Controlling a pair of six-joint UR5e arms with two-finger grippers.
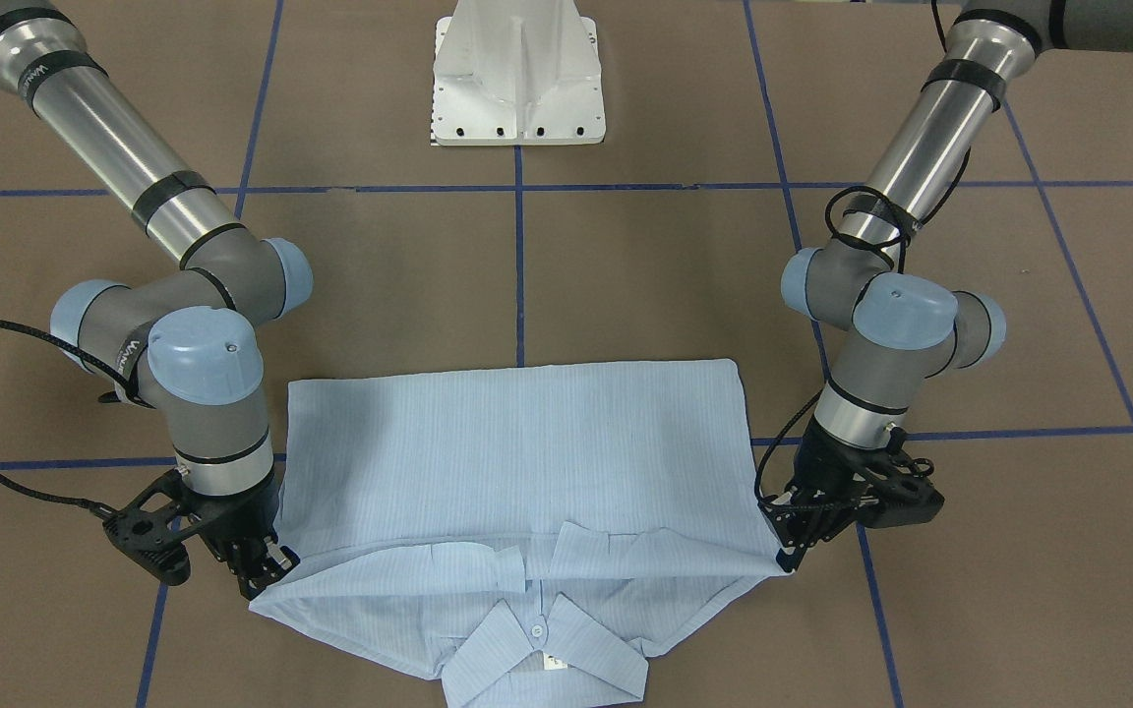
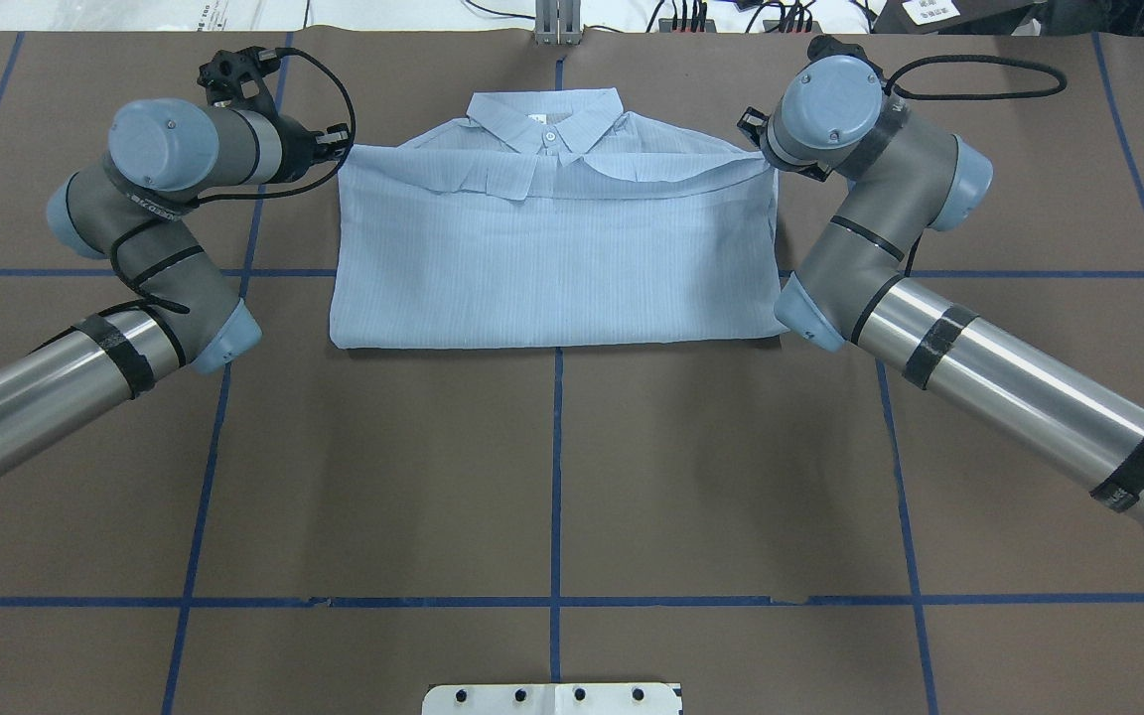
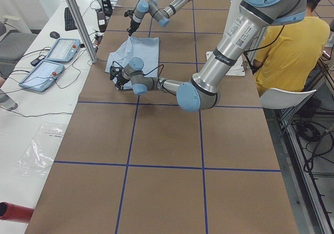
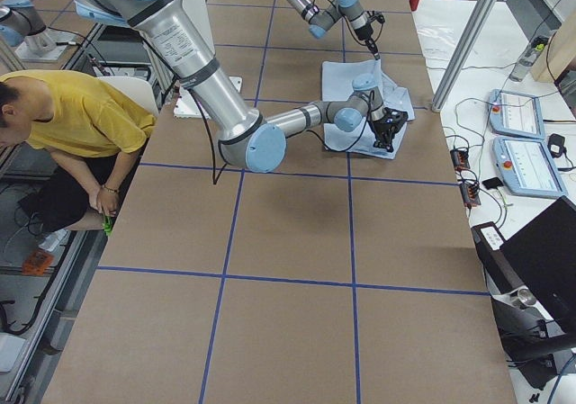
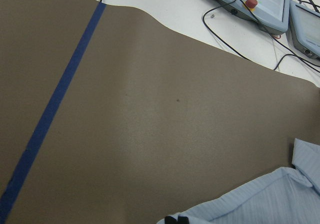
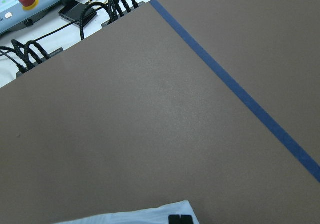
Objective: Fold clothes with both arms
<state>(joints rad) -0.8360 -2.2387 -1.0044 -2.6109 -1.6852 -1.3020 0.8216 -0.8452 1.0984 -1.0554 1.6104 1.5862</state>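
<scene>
The light-blue striped shirt (image 1: 517,452) lies flat on the brown table, its lower half folded up over the chest to a straight edge below the collar (image 1: 547,649). It also shows in the overhead view (image 2: 552,258). My left gripper (image 1: 785,560) is shut on the folded layer's corner at one shoulder; it also shows in the overhead view (image 2: 342,149) and the left wrist view (image 5: 171,219). My right gripper (image 1: 267,575) is shut on the opposite corner; it also shows in the overhead view (image 2: 763,149) and the right wrist view (image 6: 180,219). Both are low at the table.
The white pedestal base (image 1: 519,74) stands at the robot's side of the table. Control pendants (image 5: 250,2) and cables (image 6: 30,54) lie just past the far table edge behind the collar. A person in yellow (image 3: 292,51) sits beside the table. Blue tape lines cross the brown surface.
</scene>
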